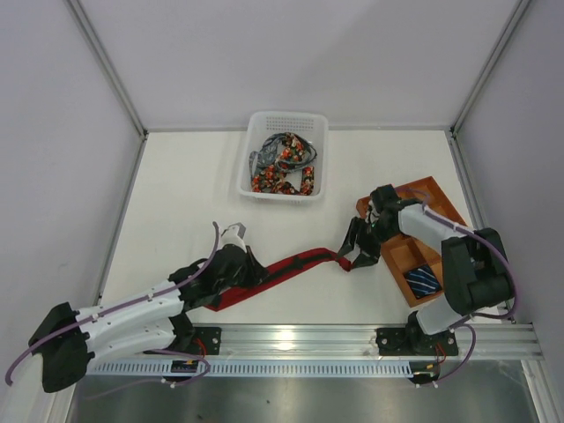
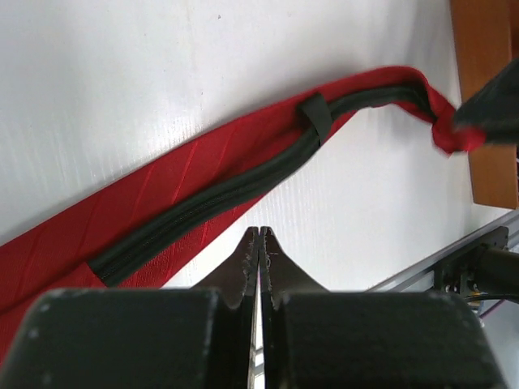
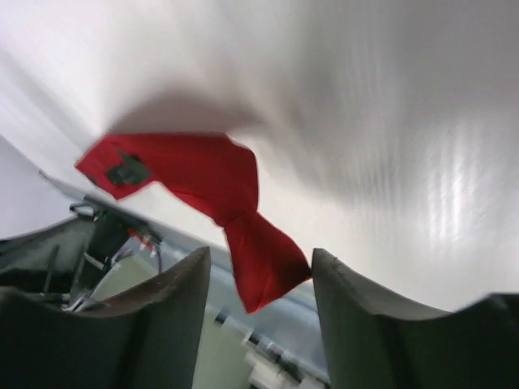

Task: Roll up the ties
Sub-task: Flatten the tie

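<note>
A deep red tie (image 1: 295,264) lies stretched across the table, its dark underside seam showing in the left wrist view (image 2: 243,182). My left gripper (image 1: 236,269) is shut with nothing in it, tips (image 2: 259,232) on the white table just beside the tie's wide part. My right gripper (image 1: 354,253) is at the narrow end. Its jaws stand apart, and the red tip (image 3: 263,263) hangs loose between the fingers (image 3: 174,292), unpinched. Several dark floral ties (image 1: 284,166) are piled in the white basket (image 1: 254,123). A navy striped tie (image 1: 425,280) sits rolled in the tray.
The orange-brown gridded tray (image 1: 432,189) stands at the right, under my right arm. The white basket is at the back centre. A metal rail (image 1: 352,339) runs along the near edge. Grey walls close the sides and back.
</note>
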`<state>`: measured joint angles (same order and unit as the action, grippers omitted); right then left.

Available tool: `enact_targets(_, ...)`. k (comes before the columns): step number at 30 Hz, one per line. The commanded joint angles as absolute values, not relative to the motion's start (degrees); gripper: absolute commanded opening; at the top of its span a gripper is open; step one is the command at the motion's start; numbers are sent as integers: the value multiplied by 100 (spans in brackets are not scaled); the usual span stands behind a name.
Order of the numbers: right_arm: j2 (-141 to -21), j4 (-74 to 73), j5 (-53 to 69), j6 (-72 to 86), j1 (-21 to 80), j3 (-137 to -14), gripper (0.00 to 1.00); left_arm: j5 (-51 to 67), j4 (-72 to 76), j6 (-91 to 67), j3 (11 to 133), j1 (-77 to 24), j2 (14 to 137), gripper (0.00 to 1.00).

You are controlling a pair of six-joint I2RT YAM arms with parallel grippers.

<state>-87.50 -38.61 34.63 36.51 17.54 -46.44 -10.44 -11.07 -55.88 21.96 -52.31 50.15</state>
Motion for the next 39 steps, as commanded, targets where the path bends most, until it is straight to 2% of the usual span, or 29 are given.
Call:
enact_targets(1, -9008, -4588, 2401, 2919, 1390, -5676, 60, -1002, -880, -5229, 2399, -5203, 5273, 1)
enact_targets(6, -9824, -4605, 1523, 2734, 1266, -7003, 77, -589, -475, -5273, 2461, -5203, 6046, 0)
enact_targets(9, -9853, -4632, 1468, 2698, 1379, -7487, 77, -475, -431, -5405, 2566, -5203, 6388, 0)
enact_targets(14, -9545, -4729, 924, 2435, 2178, -7445, 74, -527, -298, -6036, 2329, -5186, 6671, 1)
enact_targets(16, -9397, -4615, 485, 2452, 2600, -7094, 70, -650, -631, -6230, 2364, -5028, 6784, 0)
enact_targets(21, -8913, -3552, 449, 2697, 3066, -6224, 59, -695, -1695, -6688, 2321, -4448, 6812, 0)
enact_targets(26, -8832, -2779, 483, 2716, 3243, -5897, 49, -1027, -2714, -6873, 2250, -3983, 6146, 0)
enact_targets(30, -8991, -2725, 589, 2786, 3305, -5889, 48, -1327, -3409, -6698, 2372, -3578, 5538, 0)
enact_targets(34, -8807, -2584, 606, 2804, 3366, -5599, 56, -1354, -3639, -5840, 2803, -3375, 5098, 1)
enact_targets(37, -8666, -2382, 791, 2795, 3331, -5327, 71, -592, -2974, -4935, 3006, -3375, 4879, 7)
enact_targets(39, -8535, -2198, 992, 2821, 3217, -5082, 73, 424, -1867, -4720, 2849, -3410, 4790, 17)
